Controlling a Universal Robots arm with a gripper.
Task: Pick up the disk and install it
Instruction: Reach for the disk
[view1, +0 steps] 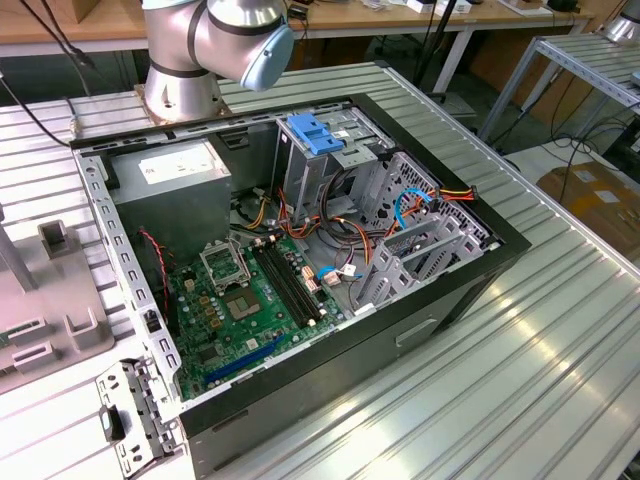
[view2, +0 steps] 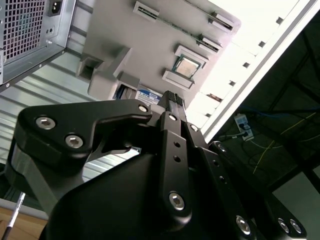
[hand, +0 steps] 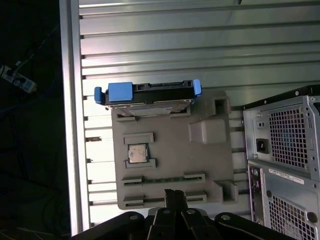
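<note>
The disk (hand: 147, 94), black with bright blue rails and a blue tab, stands on edge in a slot at one end of a grey fixture plate (hand: 200, 160). My gripper (hand: 175, 196) hovers over the plate's middle, well apart from the disk. In the second wrist view the gripper (view2: 172, 98) has its ribbed fingertips pressed together with nothing between them. The open computer case (view1: 300, 250) lies on its side in the exterior view, with its metal drive cage (view1: 320, 170) near the arm's base.
A processor chip (hand: 137, 153) sits in a pocket of the fixture plate. The case's rear panel (hand: 285, 145) stands close beside the plate. A pale-blue clip (view1: 313, 133) tops the drive cage, and a grey power supply (view1: 170, 190) and cables fill the case. The table edge (hand: 70, 125) runs alongside the plate.
</note>
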